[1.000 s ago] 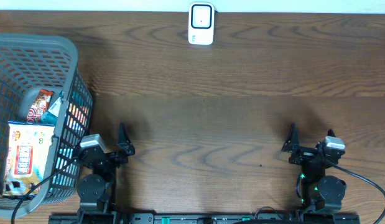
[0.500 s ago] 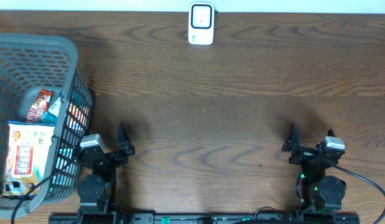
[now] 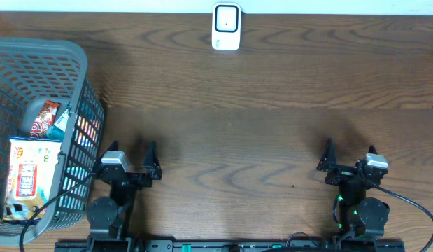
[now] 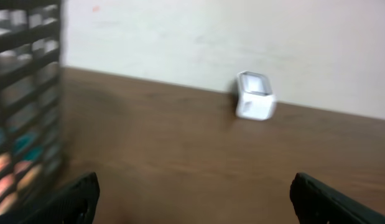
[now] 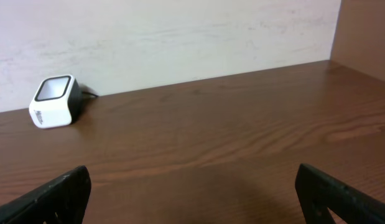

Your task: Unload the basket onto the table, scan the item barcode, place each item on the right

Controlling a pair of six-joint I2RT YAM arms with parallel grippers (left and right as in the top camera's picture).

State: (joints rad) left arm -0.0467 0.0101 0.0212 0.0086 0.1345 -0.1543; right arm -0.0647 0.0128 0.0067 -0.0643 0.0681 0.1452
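Left gripper and right gripper both gape empty; the packet in the basket looks light and crinkly, so I'd pinch an edge.

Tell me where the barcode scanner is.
Overhead, the white scanner sits centred at the far edge of the table, well apart from the basket at left.

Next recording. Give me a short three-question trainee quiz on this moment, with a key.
1. True or false: the barcode scanner stands at the far edge of the table.
2. Where are the snack packs? A) in the grey basket B) beside the scanner C) mid-table
3. Fill in: the left gripper and right gripper are both ___ and hold nothing.
Key: 1 true; 2 A; 3 open.
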